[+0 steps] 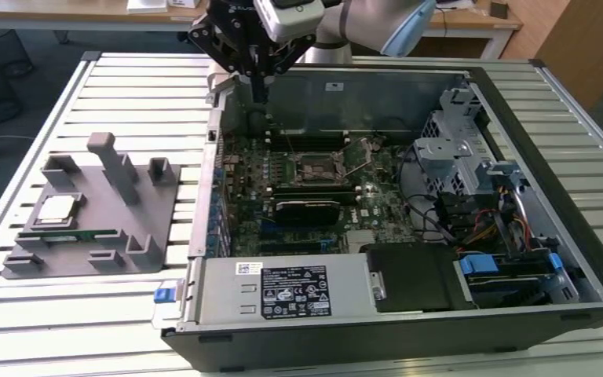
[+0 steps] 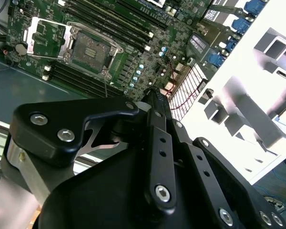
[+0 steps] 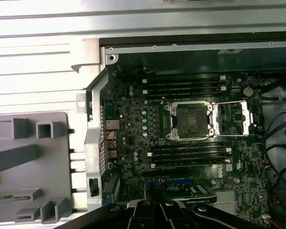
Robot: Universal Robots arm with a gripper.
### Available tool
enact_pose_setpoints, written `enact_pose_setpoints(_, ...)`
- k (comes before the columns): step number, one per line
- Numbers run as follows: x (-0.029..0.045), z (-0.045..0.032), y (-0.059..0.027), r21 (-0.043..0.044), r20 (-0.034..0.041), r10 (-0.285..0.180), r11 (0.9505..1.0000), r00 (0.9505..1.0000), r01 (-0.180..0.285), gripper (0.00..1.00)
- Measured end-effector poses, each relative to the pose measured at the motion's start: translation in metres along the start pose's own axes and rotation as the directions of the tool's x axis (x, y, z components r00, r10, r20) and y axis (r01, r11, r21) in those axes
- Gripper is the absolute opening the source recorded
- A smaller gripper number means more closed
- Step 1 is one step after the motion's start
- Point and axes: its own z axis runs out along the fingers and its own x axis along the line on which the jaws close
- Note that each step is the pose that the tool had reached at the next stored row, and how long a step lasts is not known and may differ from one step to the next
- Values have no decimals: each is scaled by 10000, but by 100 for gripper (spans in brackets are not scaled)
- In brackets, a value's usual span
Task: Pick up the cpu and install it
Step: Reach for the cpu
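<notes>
On the exterior view's left, you have the pale slatted metal counter (image 1: 29,314) carrying a grey moulded plastic holder with upright posts (image 1: 134,236). The cpu (image 1: 56,210), a small flat square chip with a shiny silver top and pale rim, lies face up in a pocket of that holder. A long thin green memory stick (image 1: 76,234) sits just beside it on the nearer side. Nothing touches the chip, so the pick-up is not yet done. Moving right, your black pincer (image 1: 260,94) hangs above the far corner of the open black tower computer case (image 1: 385,86), over its wall on the exterior view's left. In the second wrist view its fingers look pressed together at the tip and pinch nothing. The relation to watch is this: the cpu lies well apart from the pincer, off to the exterior view's left and nearer that camera, outside the case, with the case wall between the two. Being square and flat, it gives you no long axis to line up with. Further right, inside the case on the green board, the black-framed square socket (image 1: 317,166) stands empty. In the first wrist view its metal retaining frame (image 3: 233,117) is swung open beside it.
</notes>
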Motion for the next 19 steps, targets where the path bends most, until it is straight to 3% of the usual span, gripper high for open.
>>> enact_pose_setpoints(19,57,0,-4,0,0,0,10000,10000,0,11)
